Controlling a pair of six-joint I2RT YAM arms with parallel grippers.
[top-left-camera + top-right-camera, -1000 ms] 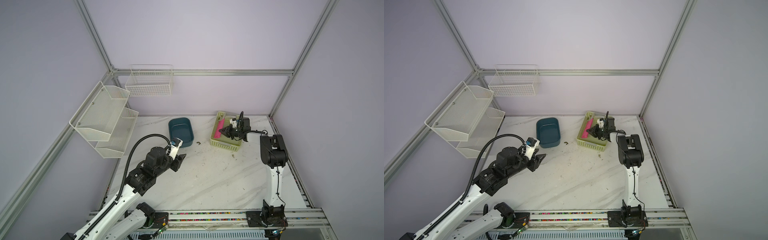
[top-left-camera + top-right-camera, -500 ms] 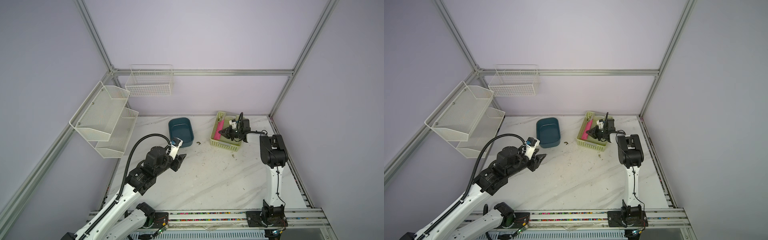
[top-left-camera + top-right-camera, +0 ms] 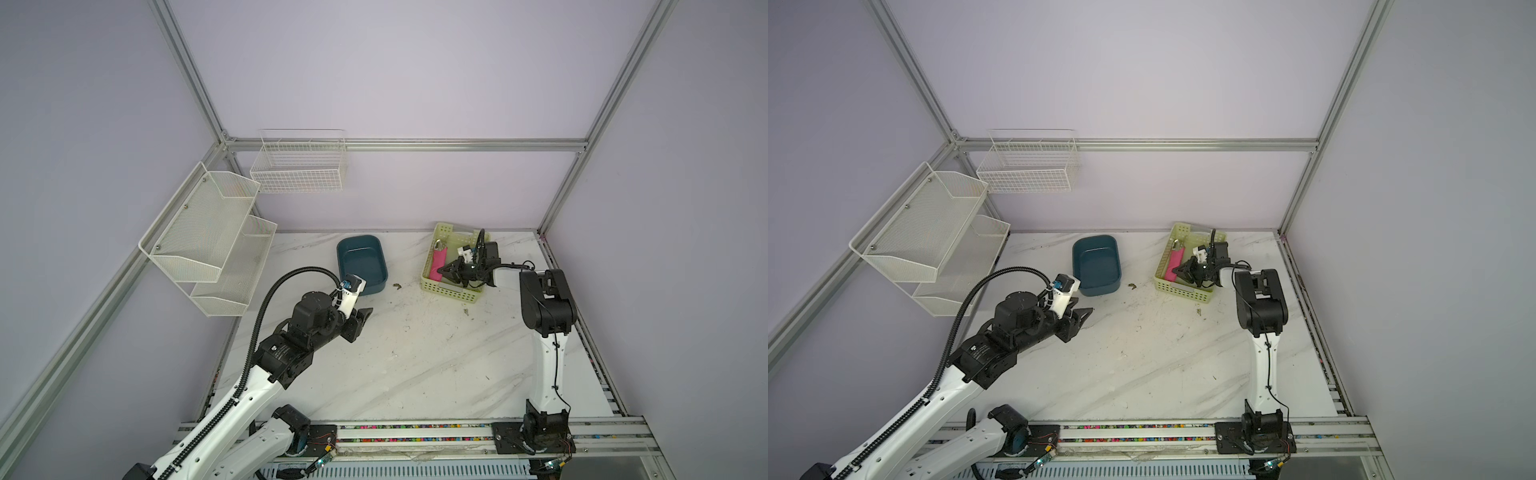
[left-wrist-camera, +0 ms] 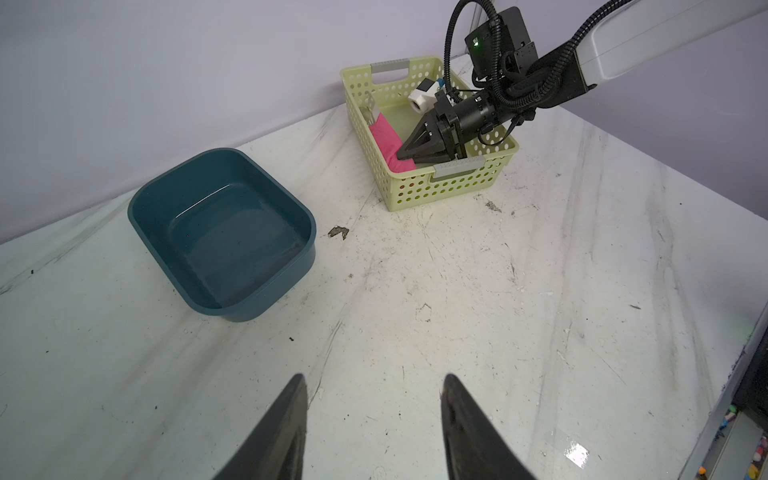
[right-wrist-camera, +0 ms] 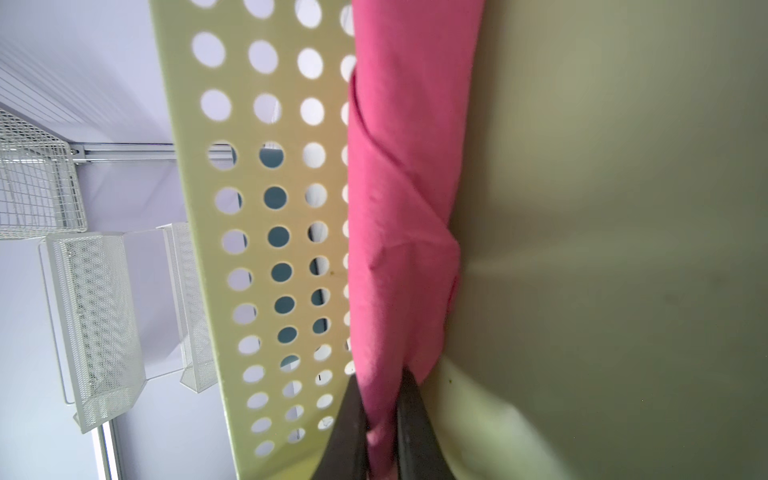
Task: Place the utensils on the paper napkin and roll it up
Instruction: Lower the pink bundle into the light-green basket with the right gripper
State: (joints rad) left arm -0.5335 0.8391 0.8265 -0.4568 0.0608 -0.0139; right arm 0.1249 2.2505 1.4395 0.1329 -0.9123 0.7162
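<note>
The right gripper [image 5: 381, 380], a black two-fingered claw, is pinched closed on the near end of the bright pink paper napkin [image 5: 399, 166], with paper bunched between its tips. The napkin runs straight ahead of the tips as a folded or rolled bundle. It lies on the floor of the pale green perforated plastic basket [image 5: 249, 257], pressed against the side wall just beside the gripper. At the bundle's far end a silver metal utensil head [image 4: 369, 109] pokes out. The handles are hidden, so I cannot tell how many utensils are inside.

I judge the step to be moving this bundle by its end; whether into or out of the basket I cannot tell. To do it well, grip firmly but travel slowly, since thin paper tears and a heavy core could slide out of the far end. Carry the bundle level and parallel to the wall, and rise straight up past the rim before any sideways motion.

Well apart, in front of the dark teal plastic tub [image 4: 272, 301], the left gripper [image 4: 374, 378] hovers over the white marble tabletop [image 4: 478, 291], jaws parted, holding nothing.
</note>
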